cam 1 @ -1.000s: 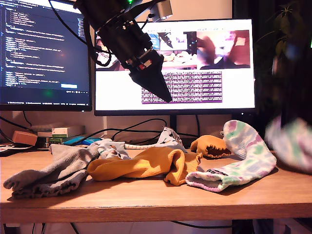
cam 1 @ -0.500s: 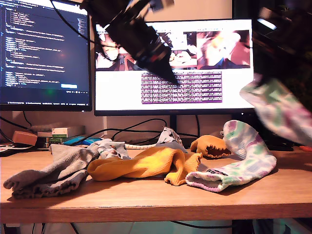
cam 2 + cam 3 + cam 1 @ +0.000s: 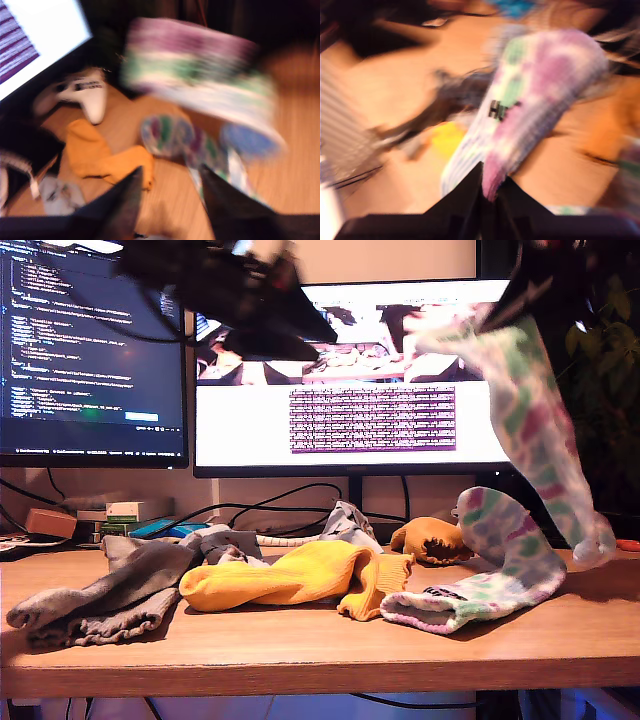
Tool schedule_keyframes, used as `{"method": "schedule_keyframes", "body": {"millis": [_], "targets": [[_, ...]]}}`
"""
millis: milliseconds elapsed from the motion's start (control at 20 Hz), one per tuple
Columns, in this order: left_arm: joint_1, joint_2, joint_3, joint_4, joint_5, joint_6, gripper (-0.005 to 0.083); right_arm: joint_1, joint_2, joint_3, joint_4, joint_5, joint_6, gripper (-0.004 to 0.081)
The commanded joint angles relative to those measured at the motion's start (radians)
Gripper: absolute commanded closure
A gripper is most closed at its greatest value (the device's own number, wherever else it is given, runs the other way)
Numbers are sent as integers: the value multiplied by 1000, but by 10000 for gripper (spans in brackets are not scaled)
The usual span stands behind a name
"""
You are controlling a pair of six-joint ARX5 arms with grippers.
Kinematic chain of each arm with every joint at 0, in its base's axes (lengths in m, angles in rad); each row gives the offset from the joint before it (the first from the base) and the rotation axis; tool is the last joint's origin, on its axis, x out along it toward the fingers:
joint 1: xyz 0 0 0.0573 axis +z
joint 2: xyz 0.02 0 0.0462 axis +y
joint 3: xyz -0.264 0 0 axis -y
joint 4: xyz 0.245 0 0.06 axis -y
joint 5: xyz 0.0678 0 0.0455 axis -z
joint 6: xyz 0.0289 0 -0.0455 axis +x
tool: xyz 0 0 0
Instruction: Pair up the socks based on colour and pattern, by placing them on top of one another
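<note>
My second gripper [image 3: 490, 184] is shut on the cuff of a pastel green-purple-white fuzzy sock [image 3: 535, 95]. That sock [image 3: 530, 420] hangs in the air at the exterior view's upper right. Its match [image 3: 500, 560] lies on the desk below it. A mustard-yellow sock [image 3: 290, 580] lies mid-desk, with another [image 3: 435, 540] behind it. Grey ribbed socks [image 3: 110, 600] are heaped at the exterior view's left. Pale grey-blue socks [image 3: 345, 525] sit behind the yellow one. My first gripper [image 3: 170, 172] is open and empty, high over the desk [image 3: 315, 335].
Two monitors [image 3: 400, 380] stand behind the desk, with cables below them. A white game controller [image 3: 85, 97] lies near the back yellow sock. Small boxes [image 3: 125, 512] sit at the exterior view's back left. The wooden desk's front edge [image 3: 320, 675] runs across the exterior view.
The second gripper has carried the pastel sock up and toward the exterior view's left, from the far right edge. The first arm has swung upward and toward the exterior view's left.
</note>
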Motion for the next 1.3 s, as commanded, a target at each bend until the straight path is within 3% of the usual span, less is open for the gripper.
{"method": "schedule_keyframes", "body": {"millis": [0,150,200,450,1100,1150,1250], "targets": [[-23,-18,11,5,100,-80,346,1,-5,-5,-8,-47,-33,780],[-31,-18,11,3,243,-148,346,19,-7,-5,-11,-95,-58,780],[-35,-18,11,-2,249,-154,346,26,-9,-5,-11,-100,-66,780],[-38,-7,11,8,254,-256,345,64,-14,-5,-12,-139,-77,780],[-52,20,11,29,272,-298,349,140,-16,-5,11,-173,-77,780],[-58,20,11,42,272,-298,357,145,-16,-5,10,-173,-77,780],[-66,20,11,88,268,-298,462,158,-16,-5,10,-172,-77,780]]}}
